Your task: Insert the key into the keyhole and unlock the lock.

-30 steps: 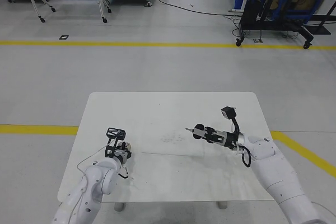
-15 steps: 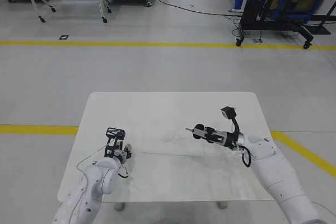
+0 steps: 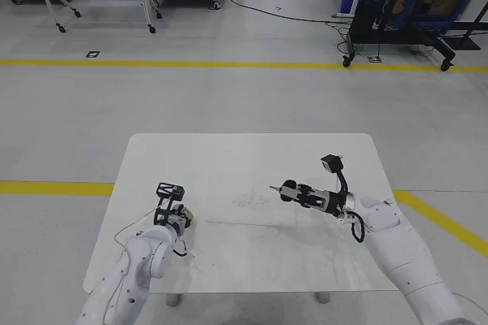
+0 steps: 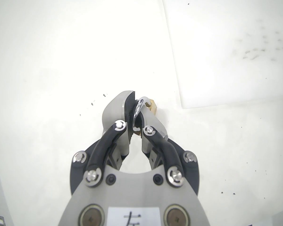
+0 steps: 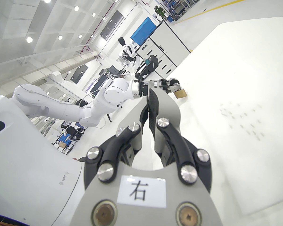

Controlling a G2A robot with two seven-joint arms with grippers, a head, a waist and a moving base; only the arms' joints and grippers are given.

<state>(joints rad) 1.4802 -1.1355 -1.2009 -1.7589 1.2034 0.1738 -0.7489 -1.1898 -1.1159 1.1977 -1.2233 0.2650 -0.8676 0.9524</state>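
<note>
Left claw (image 4: 139,101) is clamped on the lock (image 4: 153,106), low over the near-left part of the desk (image 3: 228,154). The pads grip the steel shackle. The brass body pokes out past the fingers and is mostly covered by them. The keyhole face is not made out. In the right wrist view the lock hangs under the far claw, close to the desk; touching or not, cannot tell.

Right claw (image 5: 151,96) sits above the desk's right half, pointed toward the left arm and well apart from the lock. Its fingers are closed on the key (image 3: 274,188), which appears in the top view as a thin grey tip jutting from the claw. The rest of the key is hidden between the pads.

The desk is white with rounded corners. A thin white sheet (image 4: 226,48) lies on it, its edge just beside the lock. Dark scuffs (image 3: 248,198) cluster mid-desk, between the claws. The floor is pale grey with yellow lines (image 3: 228,63). A black cart (image 3: 398,32) stands at the far right.
</note>
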